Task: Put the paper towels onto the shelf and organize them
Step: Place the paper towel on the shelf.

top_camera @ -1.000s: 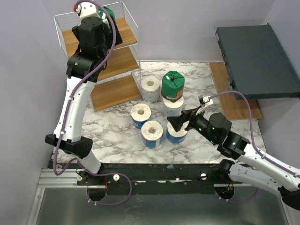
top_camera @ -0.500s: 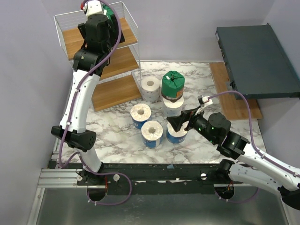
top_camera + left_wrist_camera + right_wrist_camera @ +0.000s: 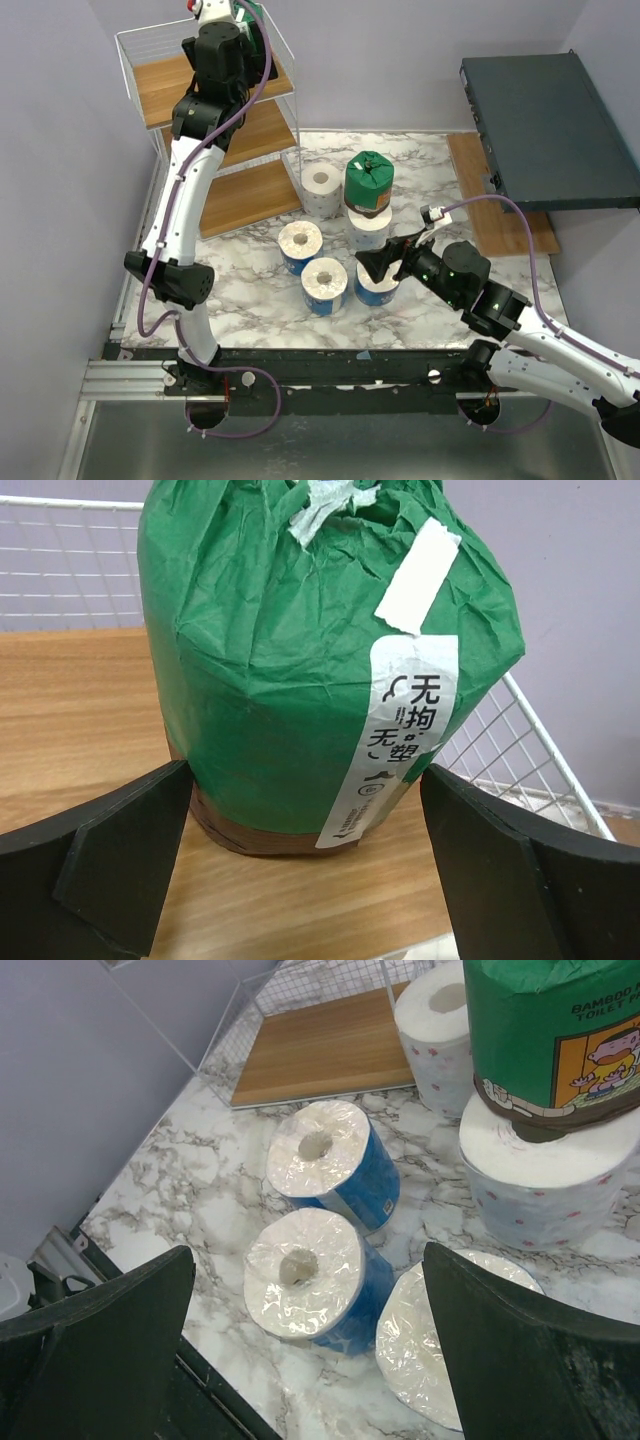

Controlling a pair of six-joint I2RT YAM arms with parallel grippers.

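Observation:
A green-wrapped roll [image 3: 320,650] stands upright on the shelf's top board [image 3: 80,710], near the wire back corner. My left gripper [image 3: 307,770] is open, its fingers close beside the roll's base; contact cannot be told. From above, the shelf [image 3: 240,195] is at back left and that roll [image 3: 256,10] peeks past the wrist. My right gripper [image 3: 385,258] hovers open over three blue-wrapped rolls [image 3: 305,1270], holding nothing. A second green roll [image 3: 368,182] sits stacked on a white roll [image 3: 368,228]; another white roll [image 3: 321,190] stands by the shelf.
A dark grey flat box [image 3: 545,125] lies at the right on a wooden board [image 3: 485,200]. The rolls stand on a marble tabletop [image 3: 230,280]. Purple walls close in behind and to the left. A metal rail [image 3: 130,378] runs along the near edge.
My left arm has reached farther toward the back of the shelf's top tier, and the green roll now shows nearer the back right corner. The right arm has not moved.

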